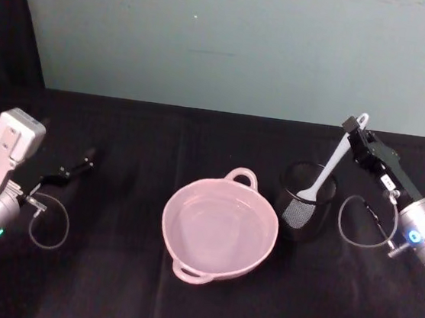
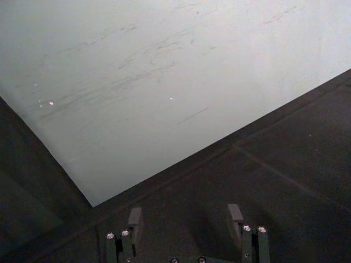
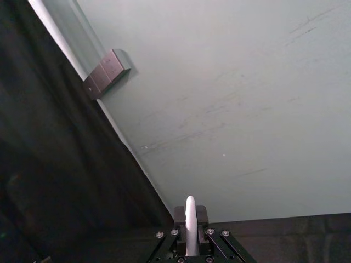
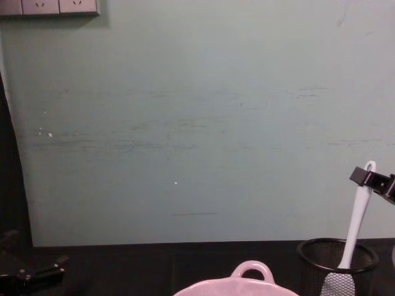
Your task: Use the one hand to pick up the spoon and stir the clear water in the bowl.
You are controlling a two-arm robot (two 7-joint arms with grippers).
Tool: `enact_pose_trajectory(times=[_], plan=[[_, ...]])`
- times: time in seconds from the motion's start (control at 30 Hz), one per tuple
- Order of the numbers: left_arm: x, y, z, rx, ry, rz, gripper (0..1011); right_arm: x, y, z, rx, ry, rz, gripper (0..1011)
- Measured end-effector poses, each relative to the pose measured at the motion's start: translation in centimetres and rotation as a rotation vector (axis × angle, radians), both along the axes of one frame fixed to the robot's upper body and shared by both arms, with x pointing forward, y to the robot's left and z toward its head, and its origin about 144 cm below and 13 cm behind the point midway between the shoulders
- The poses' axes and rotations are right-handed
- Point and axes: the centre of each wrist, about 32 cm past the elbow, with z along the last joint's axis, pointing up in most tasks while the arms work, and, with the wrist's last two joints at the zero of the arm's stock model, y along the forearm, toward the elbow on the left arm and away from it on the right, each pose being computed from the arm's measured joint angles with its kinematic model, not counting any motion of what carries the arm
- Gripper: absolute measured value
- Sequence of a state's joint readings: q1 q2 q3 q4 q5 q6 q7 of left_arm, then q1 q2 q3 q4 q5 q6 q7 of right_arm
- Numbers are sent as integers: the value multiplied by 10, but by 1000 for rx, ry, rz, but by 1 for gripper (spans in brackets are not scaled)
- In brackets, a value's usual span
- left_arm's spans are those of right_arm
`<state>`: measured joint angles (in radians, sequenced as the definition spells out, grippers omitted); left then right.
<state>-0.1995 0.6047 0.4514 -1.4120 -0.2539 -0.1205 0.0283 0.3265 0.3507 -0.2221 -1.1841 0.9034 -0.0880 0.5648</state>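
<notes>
A black counter [image 1: 180, 309] stands against a pale green wall. At its middle sits the pale pink bowl [image 1: 219, 230], round, with clear water inside and a small loop handle at its far rim and another at its near rim. Just to the right of the bowl stands a black wire-mesh cup [image 1: 306, 201]. The white spoon [image 1: 330, 168] leans in this cup, paddle blade down inside the mesh, looped handle end up. The right claw [image 1: 353, 129] is pinched closed on the spoon's upper handle, just below the loop, reaching in from the right side. The left claw [image 1: 88, 157] rests low at the counter's left, well away from the bowl, its fingers [image 2: 135, 218] spread apart, holding nothing.
</notes>
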Motion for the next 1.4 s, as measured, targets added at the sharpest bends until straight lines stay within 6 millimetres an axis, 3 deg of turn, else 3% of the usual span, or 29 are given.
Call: enact_pose_trajectory(times=[1.07,1.4], plan=[[0,0,0,0,0,0,1005,2,1,-12,21,22,26,122],[0,0,0,0,0,0,1005,2,0,-11,20,21,24,425]])
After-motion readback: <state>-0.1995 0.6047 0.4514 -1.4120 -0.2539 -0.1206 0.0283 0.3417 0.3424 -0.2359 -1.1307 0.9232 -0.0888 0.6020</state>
